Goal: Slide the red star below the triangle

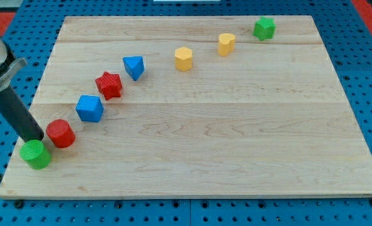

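The red star (109,85) lies on the wooden board (236,125) at the left centre, just lower-left of the blue triangle (134,66) and almost touching it. My tip (36,138) is at the board's lower left, far from the star. It stands between the red cylinder (61,133) and the green cylinder (35,154), close to both.
A blue cube (89,108) lies between the red star and the red cylinder. A yellow hexagonal block (183,58), a yellow block (226,43) and a green block (264,27) run toward the view's top right. The blocks form a diagonal line.
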Action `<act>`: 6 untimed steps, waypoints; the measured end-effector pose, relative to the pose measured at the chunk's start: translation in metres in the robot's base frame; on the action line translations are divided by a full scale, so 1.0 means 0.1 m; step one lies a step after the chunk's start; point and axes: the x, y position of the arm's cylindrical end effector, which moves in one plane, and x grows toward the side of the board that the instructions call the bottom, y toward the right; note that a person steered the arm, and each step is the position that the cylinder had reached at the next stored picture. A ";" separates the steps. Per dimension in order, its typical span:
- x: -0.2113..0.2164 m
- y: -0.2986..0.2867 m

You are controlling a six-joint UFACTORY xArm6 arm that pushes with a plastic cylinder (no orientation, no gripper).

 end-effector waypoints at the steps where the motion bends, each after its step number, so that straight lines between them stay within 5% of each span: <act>1: -0.38 0.00; 2: -1.08 0.31; 4: -1.22 1.26; 5: -1.49 0.89; 6: -1.93 1.14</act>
